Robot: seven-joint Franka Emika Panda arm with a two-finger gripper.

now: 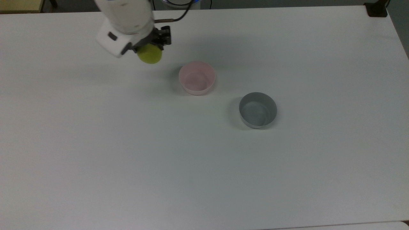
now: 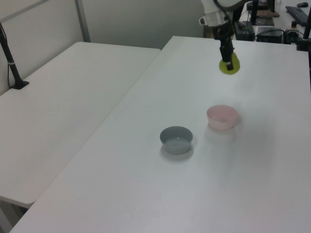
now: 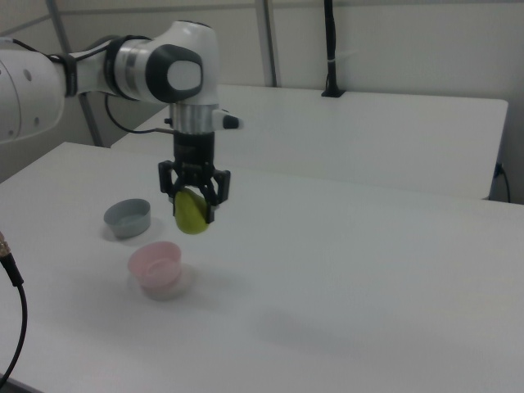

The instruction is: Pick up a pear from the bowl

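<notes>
Yellow-green pear (image 1: 149, 55) — pink bowl (image 1: 196, 78)

Even, diffuse overhead light falls on the white table (image 1: 204, 159), leaving only soft shadows: a faint dark crescent on the top view's left of the grey bowl (image 1: 258, 110) and a paler one beside the pink bowl (image 1: 196, 78). The tabletop carries no harsh glare. The moving arm (image 1: 126, 22) appears slightly smeared in the top view.
</notes>
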